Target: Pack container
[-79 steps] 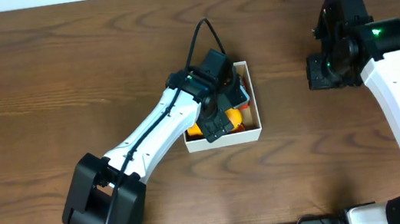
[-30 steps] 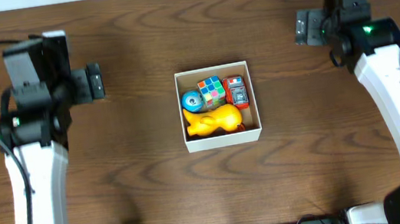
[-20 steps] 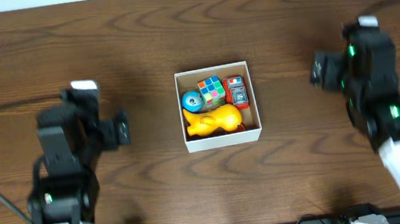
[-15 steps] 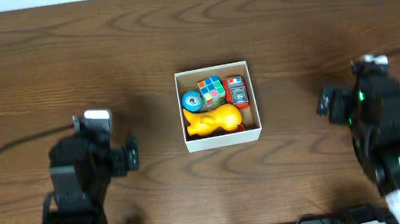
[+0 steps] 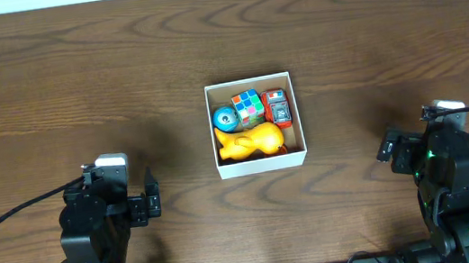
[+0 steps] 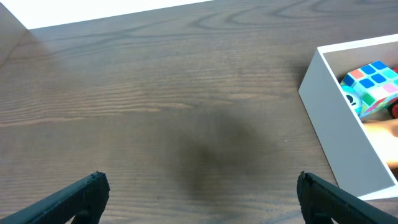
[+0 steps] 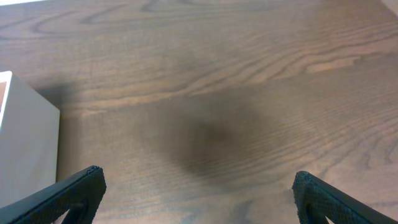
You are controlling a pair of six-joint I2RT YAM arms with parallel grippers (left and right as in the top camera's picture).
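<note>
Container [image 5: 262, 162] sits mid-counter [image 5: 73, 80], holding a yellow duck [image 5: 249, 141], colour cube [image 5: 248, 106], blue round toy [image 5: 224, 117] and red car [image 5: 278, 108]. Left end effector [image 6: 198, 186] and right end effector [image 7: 198, 183] are both spread wide, empty, and well apart from it.

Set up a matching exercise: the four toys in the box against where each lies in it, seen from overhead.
Things:
1. yellow duck
2. colour cube
3. red toy
4. blue round toy

Places in the container:
A. far right corner
B. along the near side
C. by the left wall, beyond the duck
D. far side, between the blue toy and the red one

Pairs: 1-B, 2-D, 3-A, 4-C.
</note>
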